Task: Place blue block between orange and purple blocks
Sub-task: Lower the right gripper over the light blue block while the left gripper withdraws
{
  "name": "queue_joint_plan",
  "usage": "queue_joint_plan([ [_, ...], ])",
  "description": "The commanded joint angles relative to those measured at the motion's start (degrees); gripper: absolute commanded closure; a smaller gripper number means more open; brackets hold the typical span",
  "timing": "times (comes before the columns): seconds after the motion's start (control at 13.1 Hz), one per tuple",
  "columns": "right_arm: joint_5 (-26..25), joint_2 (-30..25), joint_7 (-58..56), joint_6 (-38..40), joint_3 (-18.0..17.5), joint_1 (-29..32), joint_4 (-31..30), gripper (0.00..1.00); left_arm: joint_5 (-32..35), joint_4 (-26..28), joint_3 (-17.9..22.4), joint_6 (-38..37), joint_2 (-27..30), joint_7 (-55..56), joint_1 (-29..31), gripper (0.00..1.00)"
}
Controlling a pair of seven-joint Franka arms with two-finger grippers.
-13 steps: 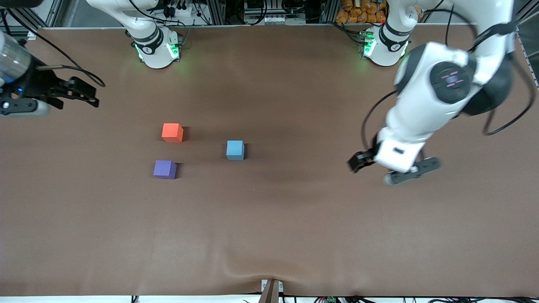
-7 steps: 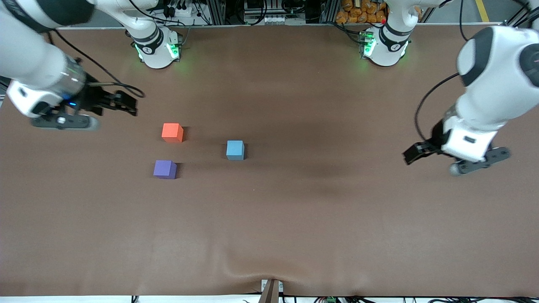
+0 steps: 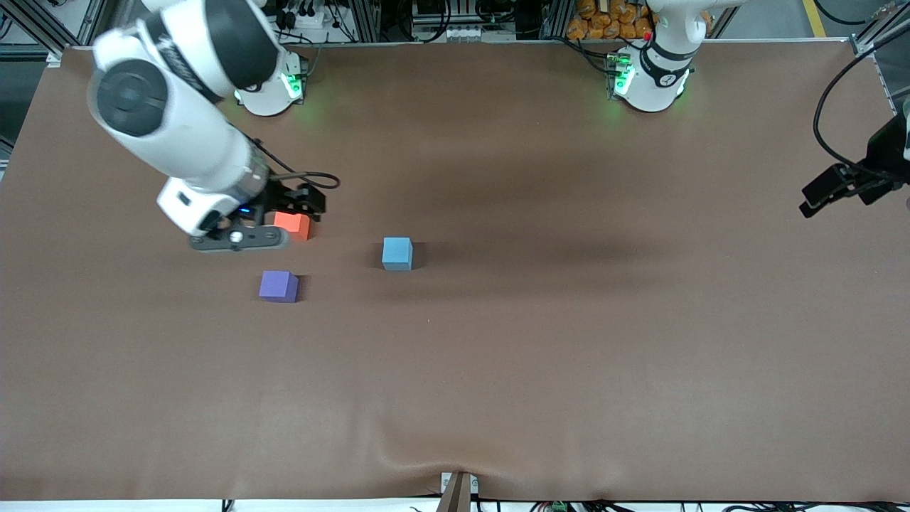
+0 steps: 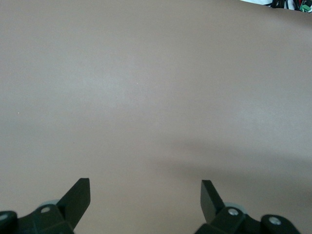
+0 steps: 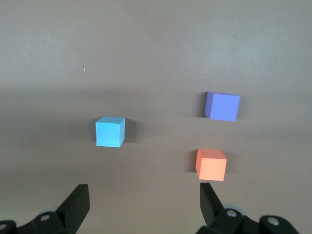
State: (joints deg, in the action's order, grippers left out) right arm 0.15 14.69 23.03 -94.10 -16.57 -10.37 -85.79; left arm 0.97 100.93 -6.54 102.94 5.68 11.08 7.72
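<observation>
Blue block (image 3: pixel 397 253) sits on the counter (image 3: pixel 498 370), apart from the other two, toward the left arm's end; orange block (image 3: pixel 293 225) farther from the front camera than purple block (image 3: pixel 278 286), gap between them empty; right gripper (image 3: pixel 302 206) up over the orange block, fingers (image 5: pixel 75 204) open, holding nothing; left gripper (image 3: pixel 828 188) over bare counter at its own end, fingers (image 4: pixel 78 197) open, empty.
</observation>
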Motion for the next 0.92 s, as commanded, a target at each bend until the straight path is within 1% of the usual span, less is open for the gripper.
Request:
queue_joint_plan([
  [0.0,-1.46,3.41,3.57,-1.95,-0.04,-1.85,0.37,0.0,-0.45,-0.02,-0.05,-0.29,0.66,-0.79,0.1,0.0],
  [0.15,-1.55,4.03,6.32,-6.95,0.04,-3.51,-3.14,0.0,0.08,-1.6,-0.14,-0.29,-0.92,-1.49,0.1,0.0],
  [0.23,-1.55,4.47,6.24,-8.45,0.04,-3.61,-4.2,0.0,0.08,-3.18,-0.14,-0.29,-2.67,-1.58,-0.07,0.0],
  [0.38,-1.46,6.83,5.88,-8.99,-0.04,-4.65,-4.3,0.0,-0.44,-5.9,-0.06,0.06,-5.13,-2.98,0.1,0.0],
  [0.46,-1.55,7.89,5.88,-9.69,0.04,-6.05,-4.47,0.0,0.17,-6.96,1.34,-0.02,-5.67,-5.08,-1.47,0.0],
  [0.53,-1.64,8.77,5.88,-11.52,0.04,-6.42,-5.61,0.0,0.26,-6.97,5.18,-0.2,-5.59,-6.06,-5.31,0.0],
  [0.61,-1.73,9.21,5.8,-14.41,0.04,-7.12,-7.36,0.0,0.26,-6.97,7.83,-0.37,-5.5,-7.2,-6.74,0.0],
  [0.76,-2.42,9.3,5.79,-21.35,0.04,-8.0,-12.62,0.0,0.17,-7.24,8.03,-1.25,-5.33,-10.8,-6.67,0.0],
  [0.84,-2.78,9.39,5.79,-25.56,0.04,-8.79,-15.52,0.0,0.17,-7.24,8.03,-1.34,-4.63,-10.64,-6.67,0.0],
])
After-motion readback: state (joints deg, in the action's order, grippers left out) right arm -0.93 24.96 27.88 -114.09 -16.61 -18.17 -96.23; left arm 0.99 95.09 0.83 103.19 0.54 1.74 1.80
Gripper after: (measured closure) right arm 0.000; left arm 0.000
